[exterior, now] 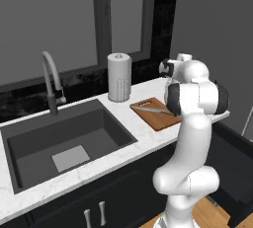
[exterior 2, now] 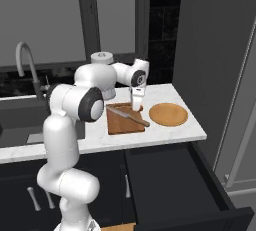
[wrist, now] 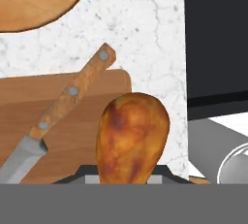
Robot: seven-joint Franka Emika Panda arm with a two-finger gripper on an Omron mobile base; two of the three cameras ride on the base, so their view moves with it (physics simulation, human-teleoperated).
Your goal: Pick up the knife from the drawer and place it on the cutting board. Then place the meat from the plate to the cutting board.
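My gripper (exterior 2: 136,103) points down over the far edge of the reddish-brown cutting board (exterior 2: 120,122) and is shut on the meat (wrist: 131,138), an orange-brown chunk that hangs just above the board. The knife (exterior 2: 131,118) lies slanted across the board, grey blade (wrist: 19,160) on the wood and wooden handle (wrist: 72,92) reaching past the board's edge. Beside the board, the round tan plate (exterior 2: 168,114) lies bare. Below the counter, the black drawer (exterior 2: 175,185) stands pulled out. In the left base view the board (exterior: 157,116) and knife (exterior: 153,109) show just left of my arm.
A white paper towel roll (exterior: 119,76) stands behind the board. The dark sink (exterior: 64,138) with its curved faucet (exterior: 52,81) lies to the left. A dark tall wall (exterior 2: 215,50) bounds the marble counter (exterior 2: 165,134) on the right.
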